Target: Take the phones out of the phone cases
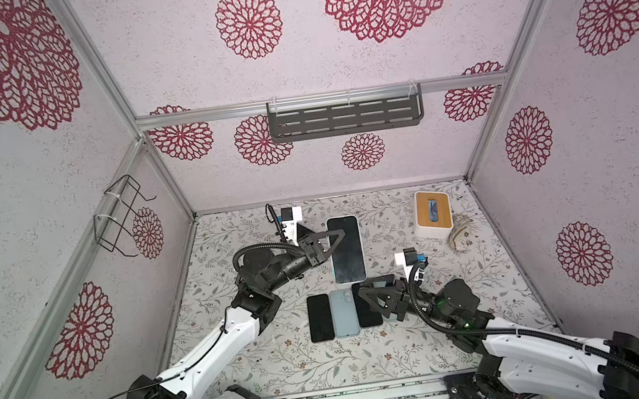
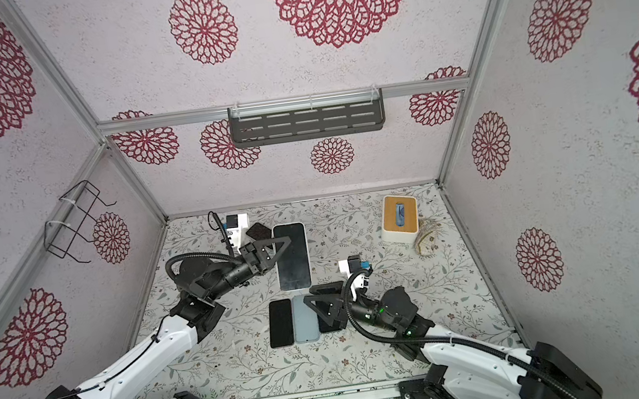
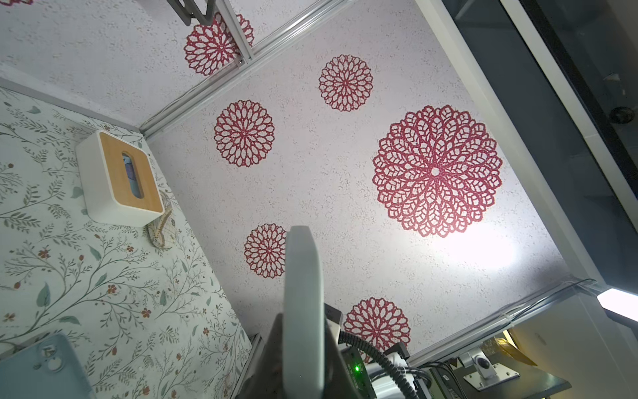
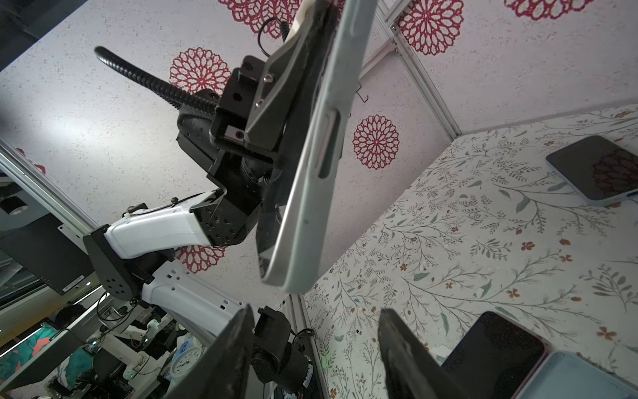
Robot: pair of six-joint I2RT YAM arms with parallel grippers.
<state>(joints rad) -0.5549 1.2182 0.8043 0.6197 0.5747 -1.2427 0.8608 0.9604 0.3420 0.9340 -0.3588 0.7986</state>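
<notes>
Grey-green phone case (image 4: 307,224), phone (image 1: 345,251) inside, is hanging in clamped left jaws; open, empty right jaws are probably gripping its free edge next.

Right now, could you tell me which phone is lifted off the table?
The large black-screened phone in a pale grey-blue case, clamped by the left gripper; the other phones lie flat on the floral table.

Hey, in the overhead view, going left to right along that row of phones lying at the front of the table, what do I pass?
Black-screened phone → light blue phone lying camera side up → dark-screened phone.
</notes>
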